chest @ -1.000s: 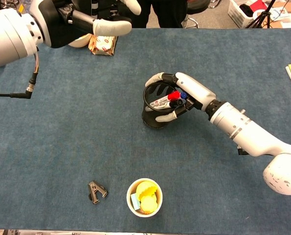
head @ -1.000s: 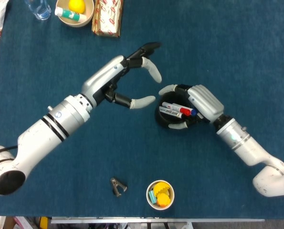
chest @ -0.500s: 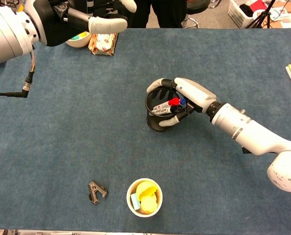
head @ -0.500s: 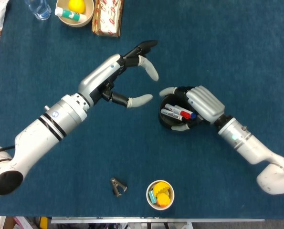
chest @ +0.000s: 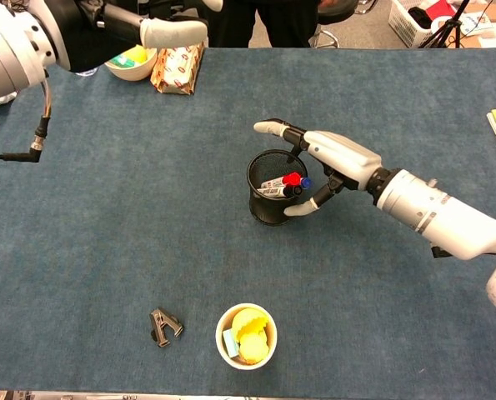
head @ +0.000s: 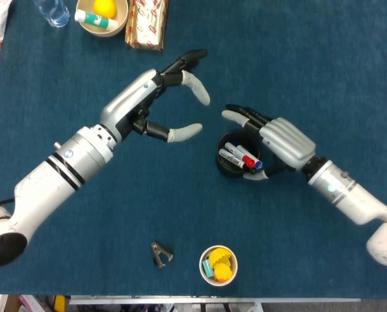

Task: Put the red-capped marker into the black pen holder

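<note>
The black mesh pen holder [head: 229,166] [chest: 266,208] stands upright mid-table. The red-capped marker [head: 246,158] [chest: 291,178] lies slanted inside it beside a blue-capped and a black-capped one. My right hand [head: 281,140] [chest: 341,156] hovers at the holder's right side with fingers spread over the rim and the thumb close to the wall, holding nothing. My left hand [head: 170,97] [chest: 160,29] is raised to the left of the holder, fingers apart and empty.
At the back left stand a bowl [head: 112,28] [chest: 118,71] with a lemon and a tube, a snack box [head: 146,23] [chest: 176,67] and a clear bottle [head: 52,12]. Near the front lie a staple remover [head: 160,255] [chest: 165,325] and a cup of yellow items [head: 218,264] [chest: 246,336].
My right hand has loosened its grip round the holder, spread its fingers and drawn back to the right. The holder has shifted slightly right. My left arm has moved only slightly to the left.
</note>
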`<state>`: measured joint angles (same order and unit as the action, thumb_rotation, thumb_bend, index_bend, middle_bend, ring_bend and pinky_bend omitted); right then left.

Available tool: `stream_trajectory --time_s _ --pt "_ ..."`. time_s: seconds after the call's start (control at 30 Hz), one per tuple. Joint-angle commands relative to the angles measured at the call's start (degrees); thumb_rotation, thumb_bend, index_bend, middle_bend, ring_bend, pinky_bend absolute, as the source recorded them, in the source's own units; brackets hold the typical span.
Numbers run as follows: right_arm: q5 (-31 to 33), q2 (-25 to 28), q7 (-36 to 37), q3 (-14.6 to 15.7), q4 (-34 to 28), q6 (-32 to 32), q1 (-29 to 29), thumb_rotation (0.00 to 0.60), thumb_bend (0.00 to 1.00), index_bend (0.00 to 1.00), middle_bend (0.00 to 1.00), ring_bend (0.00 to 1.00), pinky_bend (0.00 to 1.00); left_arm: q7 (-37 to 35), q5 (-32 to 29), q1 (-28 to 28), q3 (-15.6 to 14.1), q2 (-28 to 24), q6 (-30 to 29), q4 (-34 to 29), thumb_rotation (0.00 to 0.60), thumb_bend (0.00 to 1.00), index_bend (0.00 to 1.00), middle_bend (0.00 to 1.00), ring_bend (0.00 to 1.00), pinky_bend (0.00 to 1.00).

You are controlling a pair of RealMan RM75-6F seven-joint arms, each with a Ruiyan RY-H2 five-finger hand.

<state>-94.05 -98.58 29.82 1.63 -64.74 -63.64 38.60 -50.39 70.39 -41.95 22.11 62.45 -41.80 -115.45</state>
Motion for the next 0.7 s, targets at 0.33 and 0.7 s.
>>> stream_trajectory --time_s 0.33,0.7 --pt "0.02 10.03 -8.43 -1.00 -9.32 -4.06 -2.09 0.600 0.00 0.00 0.03 0.07 0.28 1.29 -0.47 0.87 -0.70 -1.45 -0.85 -0.23 0.600 0.27 0.45 0.03 0.00 0.04" --pt "2.85 22.92 -23.00 -1.53 -20.44 -6.34 -6.08 0.600 0.00 0.00 0.10 0.07 0.28 14.84 1.71 6.24 -5.76 -4.99 -8.84 -0.53 0.600 0.27 0.45 0.03 0.00 0.04"
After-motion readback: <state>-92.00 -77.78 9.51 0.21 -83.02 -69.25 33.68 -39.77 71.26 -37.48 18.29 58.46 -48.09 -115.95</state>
